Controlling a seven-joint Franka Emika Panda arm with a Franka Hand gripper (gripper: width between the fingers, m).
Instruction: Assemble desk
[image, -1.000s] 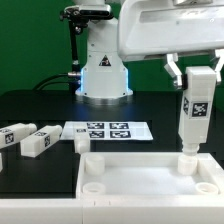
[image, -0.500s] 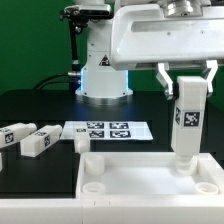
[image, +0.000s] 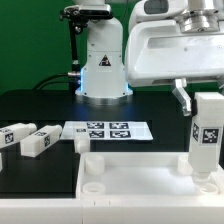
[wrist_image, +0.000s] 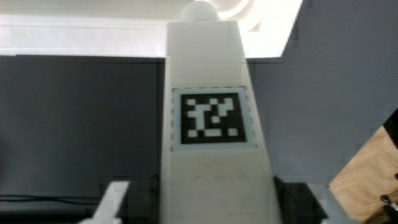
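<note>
The white tabletop (image: 140, 180) lies flat at the front, with round sockets (image: 92, 158) at its corners. My gripper (image: 205, 100) is shut on the top of a white square leg (image: 209, 135), which it holds upright. The leg's tag faces the exterior view. Its lower end is at the tabletop's near corner on the exterior view's right; I cannot tell whether it is seated. In the wrist view the leg (wrist_image: 214, 110) fills the middle, between my fingers (wrist_image: 118, 203). Two loose legs (image: 15, 136) (image: 38, 142) lie on the exterior view's left, and a third (image: 82, 143) lies near the tabletop.
The marker board (image: 108, 130) lies flat behind the tabletop. The robot's base (image: 103, 70) stands at the back centre. The table surface (image: 40, 105) is black.
The gripper has turned and shifted toward the exterior view's right with the leg. The leg's tag still faces the camera, and its lower end sits further right and lower.
</note>
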